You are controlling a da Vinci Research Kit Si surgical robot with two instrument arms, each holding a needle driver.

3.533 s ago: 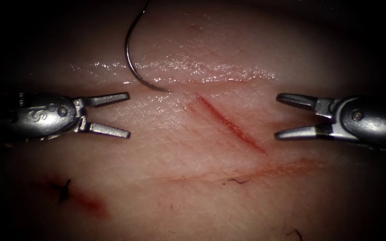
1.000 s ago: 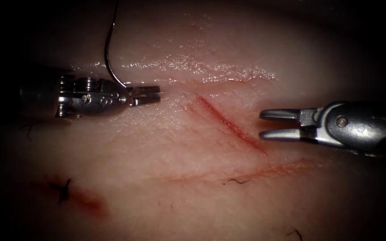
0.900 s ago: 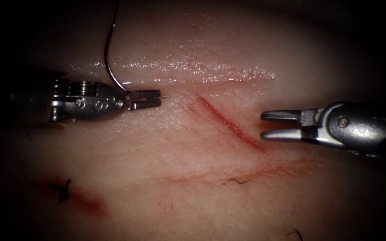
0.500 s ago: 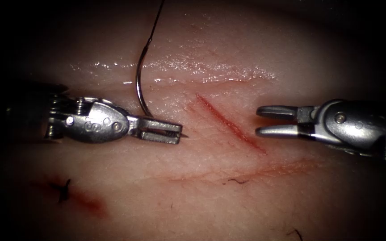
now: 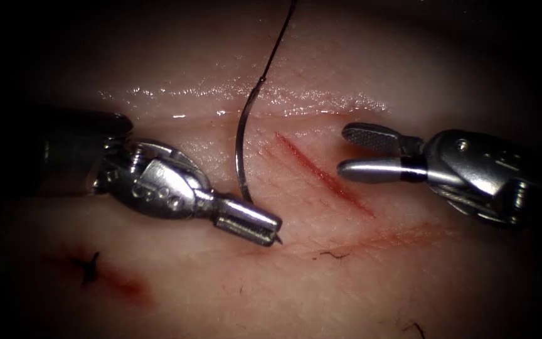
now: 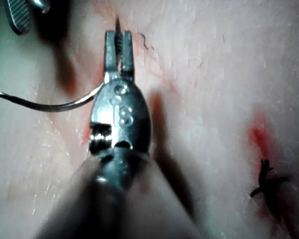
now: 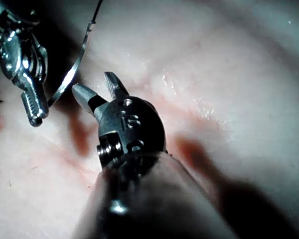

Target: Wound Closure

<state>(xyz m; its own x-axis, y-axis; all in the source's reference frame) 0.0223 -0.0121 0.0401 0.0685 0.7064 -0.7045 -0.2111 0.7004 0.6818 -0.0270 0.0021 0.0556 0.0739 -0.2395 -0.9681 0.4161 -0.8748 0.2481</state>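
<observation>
Endoscope view: left tool [image 5: 270,230] clamps needle [image 5: 239,150] near its tip, left of cut [image 5: 321,174]; right tool [image 5: 359,150] gapes empty.

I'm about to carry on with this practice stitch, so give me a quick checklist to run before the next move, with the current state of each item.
1. Needle held: ok. The left tool is shut on the needle close to its point, which just pokes past the jaws.
2. Needle free of the tissue: ok. Its curve rises clear, left of the cut.
3. Thread attached and free: ok as far as seen. It trails from the needle's rear end out of view.
4. Right tool ready: ok. Jaws open, holding nothing, right of the cut.
5. Needle point aimed at the cut: cannot tell.
6. Cut unstitched: ok, no thread crosses it.
</observation>
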